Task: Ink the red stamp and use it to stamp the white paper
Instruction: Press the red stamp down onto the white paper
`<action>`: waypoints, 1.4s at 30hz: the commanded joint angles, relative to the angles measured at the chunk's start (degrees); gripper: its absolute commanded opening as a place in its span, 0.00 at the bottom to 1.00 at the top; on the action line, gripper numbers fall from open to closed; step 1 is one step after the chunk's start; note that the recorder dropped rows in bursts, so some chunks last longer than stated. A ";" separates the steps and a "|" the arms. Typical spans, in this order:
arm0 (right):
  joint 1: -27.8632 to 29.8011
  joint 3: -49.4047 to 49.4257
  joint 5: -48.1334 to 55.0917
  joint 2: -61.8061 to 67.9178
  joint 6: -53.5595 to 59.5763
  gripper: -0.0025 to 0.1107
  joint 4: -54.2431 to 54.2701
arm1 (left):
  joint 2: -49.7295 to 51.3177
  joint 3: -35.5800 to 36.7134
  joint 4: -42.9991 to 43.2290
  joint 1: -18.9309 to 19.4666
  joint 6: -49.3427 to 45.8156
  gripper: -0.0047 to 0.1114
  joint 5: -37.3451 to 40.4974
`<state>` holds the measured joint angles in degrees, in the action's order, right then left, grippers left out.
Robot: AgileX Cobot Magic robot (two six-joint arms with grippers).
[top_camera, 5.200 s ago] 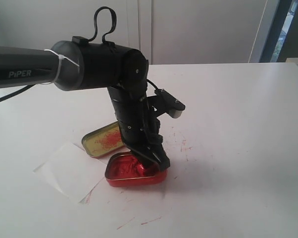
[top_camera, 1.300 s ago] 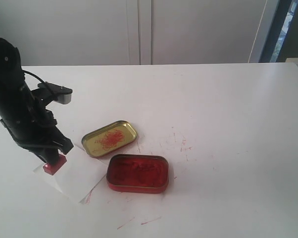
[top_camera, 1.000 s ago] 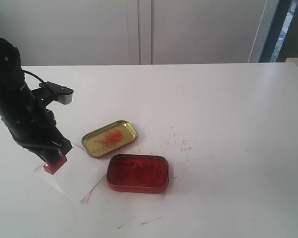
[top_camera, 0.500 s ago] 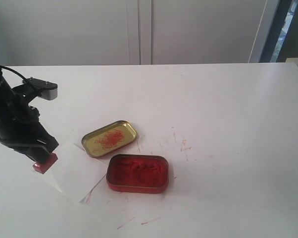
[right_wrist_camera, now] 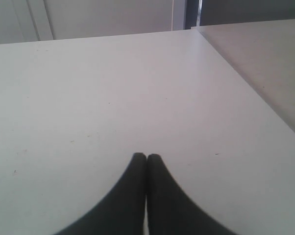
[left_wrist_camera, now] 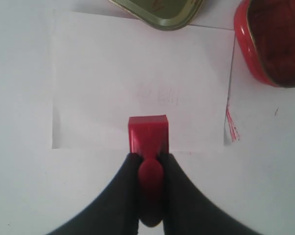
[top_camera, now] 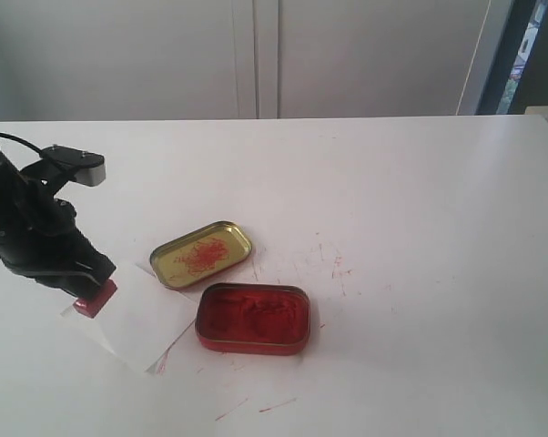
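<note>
Stamp held at the paper's 9 o'clock edge

In the exterior view the white paper point(top_camera: 142, 319) lies nearest, its long axis running roughly 10 to 4 o'clock, with the open red ink tin point(top_camera: 252, 319) just beside it at 3 o'clock. Further back, the left gripper point(top_camera: 85, 288) is clamped narrowly on the knob of the red stamp point(top_camera: 96, 299), whose block sits over the sheet's edge; whether it presses down I cannot tell. The sheet's middle, bearing a faint pink mark point(left_wrist_camera: 159, 95), lies toward 4 o'clock from the stamp, so I judge any next press goes that way. The gold lid point(top_camera: 201, 253) sits behind at 1 o'clock. The right gripper point(right_wrist_camera: 146, 160), fingers pressed together and empty, is out of the exterior view, leaving the left arm nearer.
</note>
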<state>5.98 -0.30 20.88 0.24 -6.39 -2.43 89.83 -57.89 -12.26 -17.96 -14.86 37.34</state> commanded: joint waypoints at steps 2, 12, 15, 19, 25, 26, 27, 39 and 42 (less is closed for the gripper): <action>-0.23 0.30 -0.84 -0.24 0.06 0.02 -0.12 | -0.25 0.82 -0.63 0.17 -0.56 0.04 -0.33; -0.23 0.30 -0.84 -0.24 0.06 0.02 -0.12 | -0.14 1.98 -0.38 0.17 -0.66 0.04 -2.62; -0.23 0.30 -0.84 -0.24 0.06 0.02 -0.12 | -0.04 2.12 0.65 0.17 -0.66 0.04 -3.03; -0.23 0.30 -0.84 -0.24 0.06 0.02 -0.12 | 1.07 2.12 1.48 0.17 -0.66 0.04 -2.28; -0.23 0.30 -0.84 -0.24 0.06 0.02 -0.12 | 3.30 2.12 1.86 0.17 -0.66 0.04 -2.48; -0.23 0.30 -0.84 -0.24 0.06 0.02 -0.12 | 3.42 2.12 1.97 0.17 -0.66 0.04 -2.74; -0.23 0.30 -0.84 -0.24 0.06 0.02 -0.12 | 3.66 2.12 1.97 0.17 -0.66 0.04 -3.04; -0.23 0.30 -0.84 -0.24 0.06 0.02 -0.12 | 3.74 -0.92 3.93 -2.15 2.51 0.04 -0.35; -0.23 0.30 -0.84 -0.24 0.06 0.02 -0.12 | 3.74 -1.99 5.33 -2.75 3.99 0.04 -0.13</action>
<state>5.98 -0.30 20.88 0.24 -6.39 -2.43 93.78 -58.86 -7.94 -20.07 -12.69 35.61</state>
